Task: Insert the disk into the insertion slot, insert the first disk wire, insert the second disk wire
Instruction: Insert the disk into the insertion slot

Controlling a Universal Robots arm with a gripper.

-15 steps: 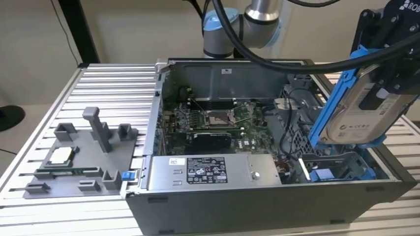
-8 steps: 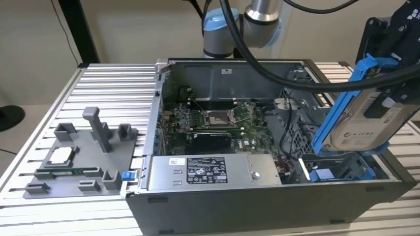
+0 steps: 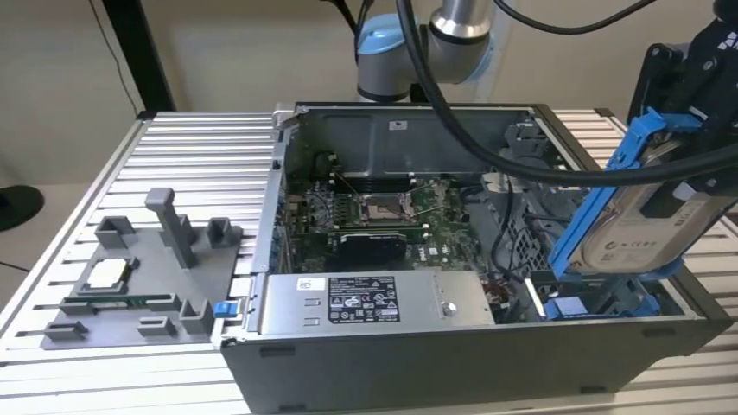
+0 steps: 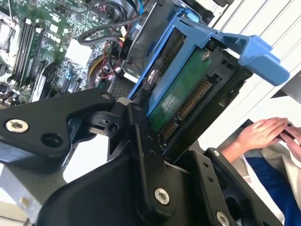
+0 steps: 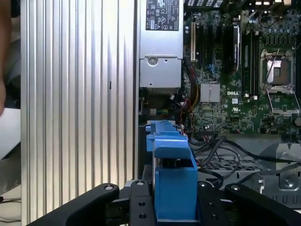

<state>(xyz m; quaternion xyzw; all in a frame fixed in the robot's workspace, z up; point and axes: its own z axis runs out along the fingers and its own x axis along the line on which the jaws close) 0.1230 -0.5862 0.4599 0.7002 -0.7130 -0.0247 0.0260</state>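
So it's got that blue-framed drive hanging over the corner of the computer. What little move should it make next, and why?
Probably a slow move down toward the insertion slot, levelling the disk on the way. The gripper is shut on the disk, which hangs steeply tilted. Its lower end is near the slot's blue rails, but it is not lying in the bay.

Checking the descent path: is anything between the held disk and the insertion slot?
Possibly. The gripper holds the disk tilted above the insertion slot; loose black cables lie across its perforated metal beside the disk and might snag.
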